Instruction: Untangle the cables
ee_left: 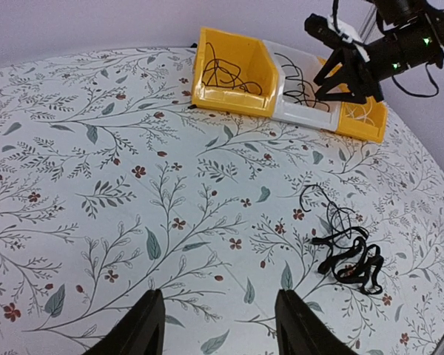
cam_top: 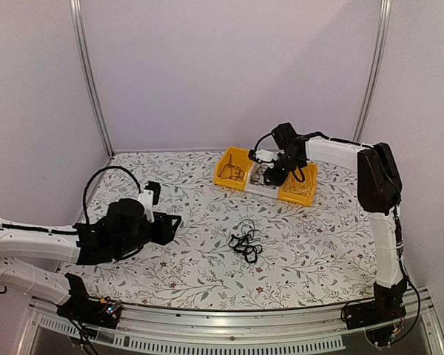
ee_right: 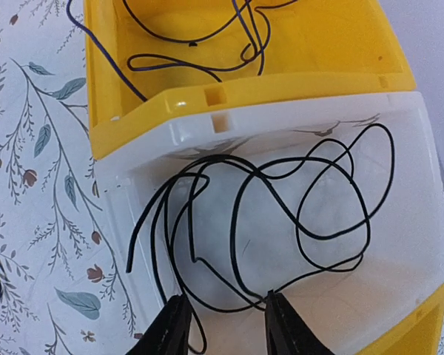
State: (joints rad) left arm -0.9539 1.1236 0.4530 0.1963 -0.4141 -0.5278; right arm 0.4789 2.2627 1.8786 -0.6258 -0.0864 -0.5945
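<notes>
As the right pincer (ee_right: pixel 226 305) hovers parted, a cable (ee_right: pixel 234 222) coils just beyond.

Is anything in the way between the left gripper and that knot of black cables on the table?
Nothing visible. Only the flowered table lies between the open left gripper and the cables; the bins sit farther back, out of the path.
</notes>
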